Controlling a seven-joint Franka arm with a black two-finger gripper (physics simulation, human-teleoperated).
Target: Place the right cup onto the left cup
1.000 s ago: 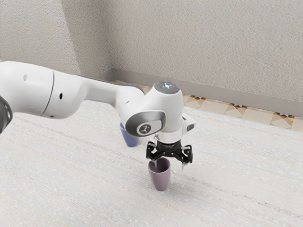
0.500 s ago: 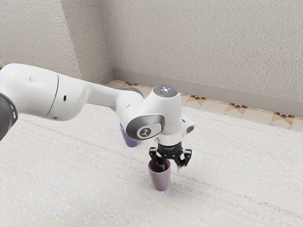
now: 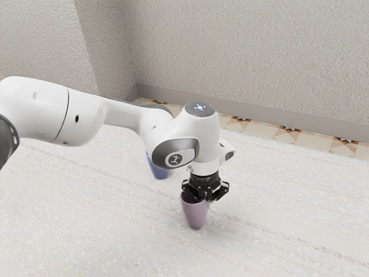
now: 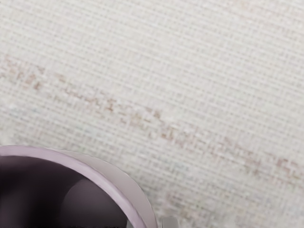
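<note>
Evidently the fingers (image 4: 169, 223) are clamped on the pink cup (image 3: 195, 213) (one inside, one outside); the blue cup (image 3: 158, 169) lies nearer the far edge of the table (image 3: 288, 199).

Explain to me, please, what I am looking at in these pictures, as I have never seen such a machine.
This is a simulated robot: a white jointed arm ending in a black two-finger gripper. The exterior view comes from a camera at the arm's side. The wrist view comes from a camera on its hand, looking down past the rim of a purple cup.

The gripper holds that cup by its wall, one finger inside and one outside. A blue cup stands on the pale tabletop, partly hidden behind the arm.
</note>
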